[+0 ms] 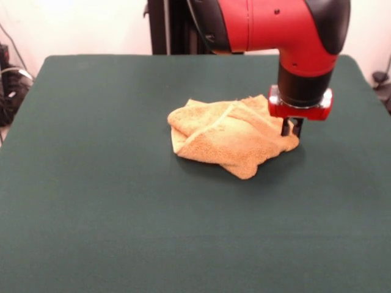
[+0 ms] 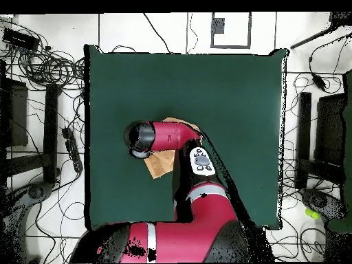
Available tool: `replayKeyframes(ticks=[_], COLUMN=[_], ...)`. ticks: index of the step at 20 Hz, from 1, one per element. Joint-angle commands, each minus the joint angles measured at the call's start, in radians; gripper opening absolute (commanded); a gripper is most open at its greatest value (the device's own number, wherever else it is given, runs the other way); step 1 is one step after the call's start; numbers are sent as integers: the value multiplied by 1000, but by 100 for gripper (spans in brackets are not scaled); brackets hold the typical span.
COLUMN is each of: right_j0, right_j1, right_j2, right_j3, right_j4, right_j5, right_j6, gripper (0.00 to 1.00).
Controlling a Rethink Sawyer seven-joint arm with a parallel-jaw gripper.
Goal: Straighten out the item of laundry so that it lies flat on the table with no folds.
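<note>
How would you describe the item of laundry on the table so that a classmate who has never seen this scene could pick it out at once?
Start from the large dark green table. Near its middle, just under the red and black arm, whose gripper is down at one edge, lies a small orange-yellow towel. It is the only cloth on the table: fuzzy, rumpled and folded over itself, with a paler hem running across the top.
</note>
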State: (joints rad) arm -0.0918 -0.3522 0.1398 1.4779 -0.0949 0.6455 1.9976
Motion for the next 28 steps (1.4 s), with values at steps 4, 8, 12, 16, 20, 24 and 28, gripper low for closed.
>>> replayKeyframes(ticks=[4, 8, 12, 16, 20, 24, 28], right_j0=[-24, -50, -68, -104, -118, -125, -131], right_j1=[203, 201, 193, 194, 200, 233, 280], right_j2=[92, 117, 139, 168, 174, 184, 202], right_j3=[36, -13, -66, -126, -214, -331, -449], right_j4=[-44, -23, -5, -1, -33, -65, -85], right_j5=[-128, 26, 171, 330, 467, 579, 689], right_j6=[-3, -63, -96, -150, -191, -227, -268], gripper=[0, 0, 0, 0, 0, 0, 0])
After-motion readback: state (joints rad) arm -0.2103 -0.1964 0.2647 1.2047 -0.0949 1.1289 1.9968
